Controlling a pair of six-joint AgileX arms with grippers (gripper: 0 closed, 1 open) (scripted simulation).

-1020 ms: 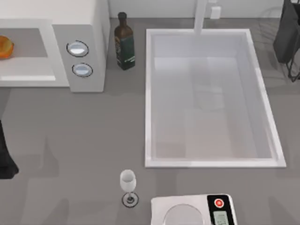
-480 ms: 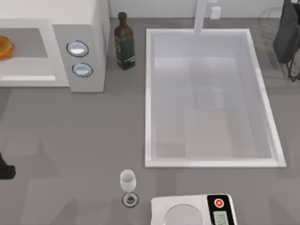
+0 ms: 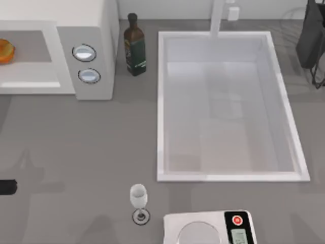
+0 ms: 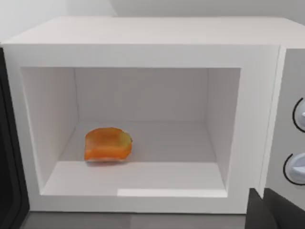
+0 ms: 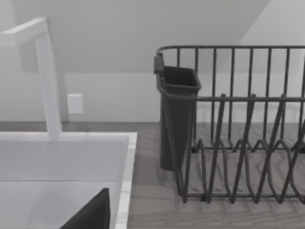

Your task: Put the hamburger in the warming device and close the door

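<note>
Grey countertop (image 3: 91, 147) w/ a pale wall behind, rendered scene. Left gripper (image 3: 6, 187): just a dark stub at the top view's left edge, low over the counter, well in front of the microwave; can't tell how its jaws stand. A dark finger tip (image 4: 271, 210) pokes into the left wrist view's corner, holding nothing visible. Right gripper is out of the top view, off to the right, well in front of the dish rack (image 5: 238, 124) and facing it; a dark bit of its gripper (image 5: 90, 214) shows in the right wrist view, jaw state can't be told either.

Outward from the left gripper: the warming device (image 3: 91, 30) sits at back left, cavity open to the front. The hamburger (image 4: 107, 144) lies on the cavity floor, toward one side wall, flat side down; in the top view it's an orange lump (image 3: 6, 51) at the left edge. The door (image 4: 8, 157) is swung open, seen as a dark edge beside the cavity. Two knobs (image 3: 84, 53) on the panel.

Beside the microwave stands a dark bottle (image 3: 134, 46), upright. White sink (image 3: 162, 112) takes the middle-right, faucet (image 5: 47, 76) at its back. Near the front: wine glass (image 3: 138, 198) upright, digital scale (image 3: 210, 229) just beside it.
</note>
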